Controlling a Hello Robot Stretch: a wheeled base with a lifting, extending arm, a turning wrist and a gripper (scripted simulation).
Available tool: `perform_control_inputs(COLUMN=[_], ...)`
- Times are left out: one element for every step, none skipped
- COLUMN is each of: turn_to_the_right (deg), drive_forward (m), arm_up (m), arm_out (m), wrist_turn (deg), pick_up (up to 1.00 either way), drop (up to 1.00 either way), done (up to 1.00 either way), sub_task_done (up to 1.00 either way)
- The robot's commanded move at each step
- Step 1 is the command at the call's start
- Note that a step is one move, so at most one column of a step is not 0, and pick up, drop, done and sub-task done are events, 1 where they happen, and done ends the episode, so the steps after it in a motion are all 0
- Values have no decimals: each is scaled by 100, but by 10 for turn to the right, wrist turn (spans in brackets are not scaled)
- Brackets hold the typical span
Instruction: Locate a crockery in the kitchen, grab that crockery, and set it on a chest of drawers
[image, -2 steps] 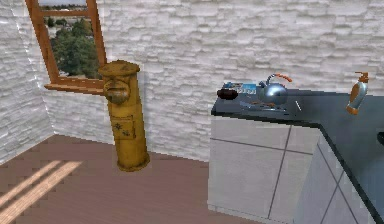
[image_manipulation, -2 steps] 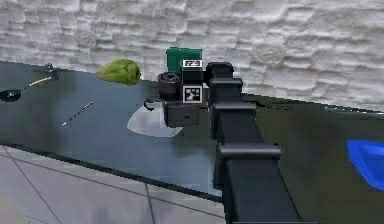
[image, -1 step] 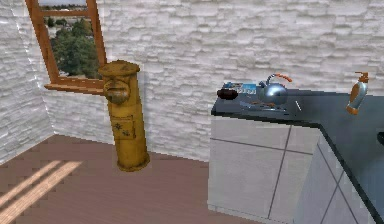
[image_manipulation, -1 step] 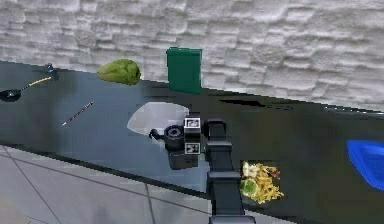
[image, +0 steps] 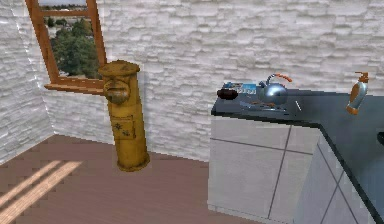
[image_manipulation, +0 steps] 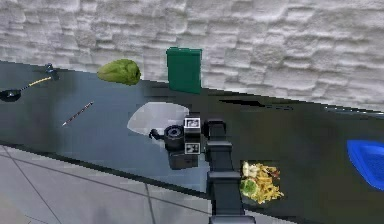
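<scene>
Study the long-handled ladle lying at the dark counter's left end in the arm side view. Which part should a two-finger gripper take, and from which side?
Probably the handle's middle, from above. The ladle lies flat on the counter, its thin straight handle running diagonally away from the round bowl. A grip across the handle should fit, whereas the bowl looks wide and low.

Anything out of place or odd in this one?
A tall yellow pillar-shaped stand on the floor by the window looks odd in a kitchen. Yellow-green food lies heaped, seemingly dishless, near the dark countertop's front edge.
</scene>
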Motion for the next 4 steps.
perform_control_inputs(turn_to_the_right=[0, 0, 0, 0], drive_forward=[0, 0, 0, 0], arm_up=[10, 2, 0, 0], arm_out=[0, 0, 0, 0], wrist_turn=[0, 0, -450, -450], pick_up=[0, 0, 0, 0], drop=[0, 0, 0, 0], done=[0, 0, 0, 0], sub_task_done=[0, 0, 0, 0])
